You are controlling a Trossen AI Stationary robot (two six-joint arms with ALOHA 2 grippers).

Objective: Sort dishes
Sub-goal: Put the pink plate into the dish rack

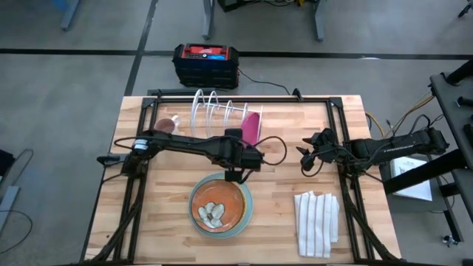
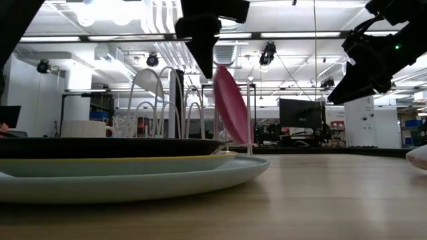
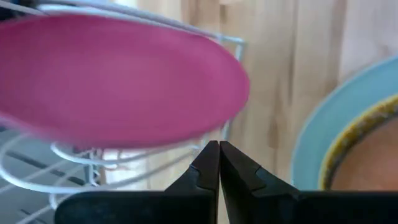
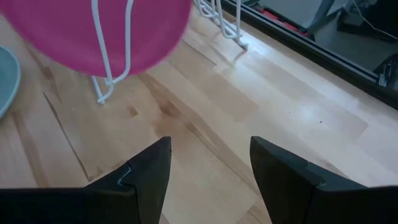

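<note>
Wooden table [image 1: 281,222] carrying a white wire rack [image 1: 214,111]; magenta-pink plate [image 1: 252,127] stands on edge in the rack's end slot. Stack in front of the rack: orange-brown plate [image 1: 222,198] on yellow plate [image 2: 167,162] on teal-blue plate [image 1: 247,213]. Left gripper [image 1: 238,176], fingers pressed together and empty, hangs between rack and stack. Right gripper [image 1: 304,157], fingers spread and empty, hovers beside the rack, near a striped cloth [image 1: 316,220]

Even overhead light is bright; ceiling strip lights [image 2: 293,35] glare in the low view, where near plates blur. The magenta plate [image 3: 118,81] smears in the left wrist view.
</note>
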